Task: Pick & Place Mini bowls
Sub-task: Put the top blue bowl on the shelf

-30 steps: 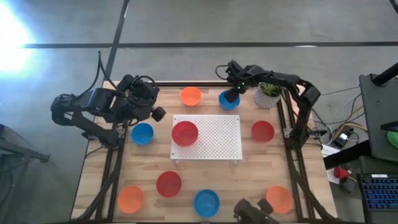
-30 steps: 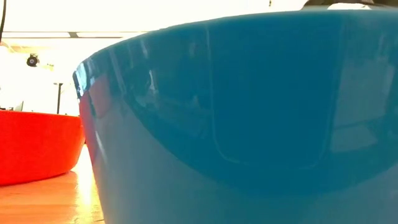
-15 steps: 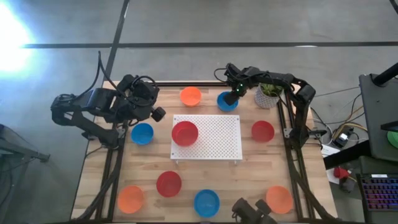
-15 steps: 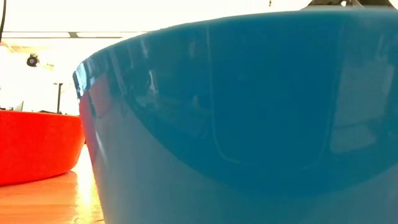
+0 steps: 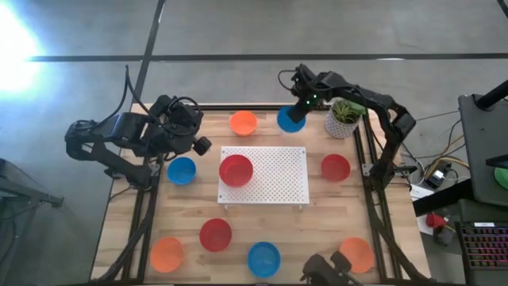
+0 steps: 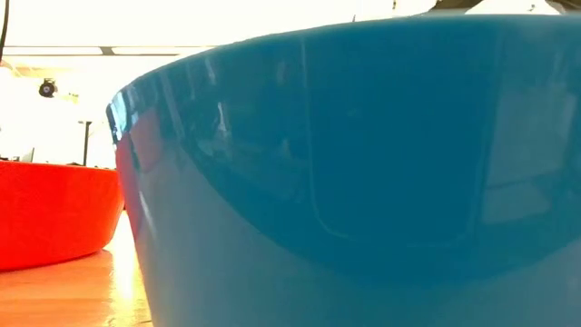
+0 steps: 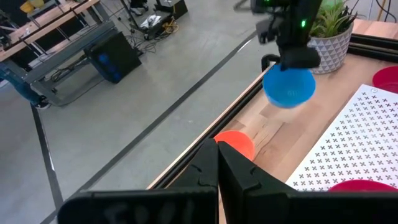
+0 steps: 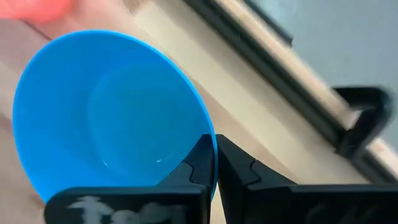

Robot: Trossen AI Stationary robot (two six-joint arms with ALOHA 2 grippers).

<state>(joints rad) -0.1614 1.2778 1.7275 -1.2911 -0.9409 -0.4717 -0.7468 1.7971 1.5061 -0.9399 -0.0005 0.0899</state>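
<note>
Right gripper (image 5: 299,114) is clamped on the rim of a blue mini bowl (image 5: 290,120), which you're holding clear of the wood at the table's (image 5: 317,214) far edge, between the orange bowl (image 5: 244,122) and the potted plant (image 5: 343,119). Your left gripper (image 5: 194,141) sits parked by the table's left side with fingers closed and empty, near another blue bowl (image 5: 182,170). A red bowl (image 5: 236,170) rests on the white perforated board (image 5: 278,176) at centre.
</note>
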